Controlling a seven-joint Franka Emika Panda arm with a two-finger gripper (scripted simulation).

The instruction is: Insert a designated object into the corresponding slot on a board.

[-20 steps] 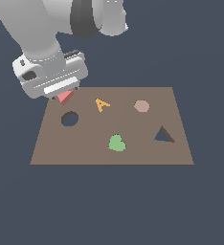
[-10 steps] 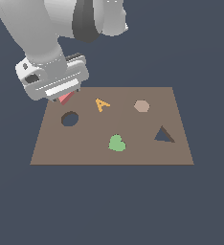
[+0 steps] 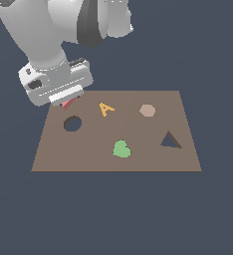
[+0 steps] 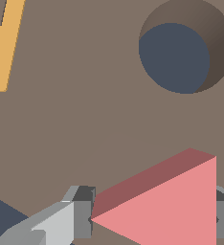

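My gripper (image 3: 68, 101) is shut on the red-pink triangular block (image 3: 67, 103), at the board's far corner on the exterior view's left. In the wrist view the block (image 4: 171, 206) sits between the two grey fingers (image 4: 80, 215), with brown board surface beneath it. The brown board (image 3: 138, 162) lies flat. Its dark triangular slot (image 3: 171, 141) is on the exterior view's right, far from the gripper. The slot is out of the wrist view.
A dark round hole (image 3: 72, 123) lies just in front of the gripper and also shows in the wrist view (image 4: 178, 57). An orange letter A (image 3: 106, 108), a tan hexagon (image 3: 147, 110) and a green heart (image 3: 121, 149) sit on the board.
The gripper has come down a little over the last second. It is now shut on the red block at the same corner of the board.
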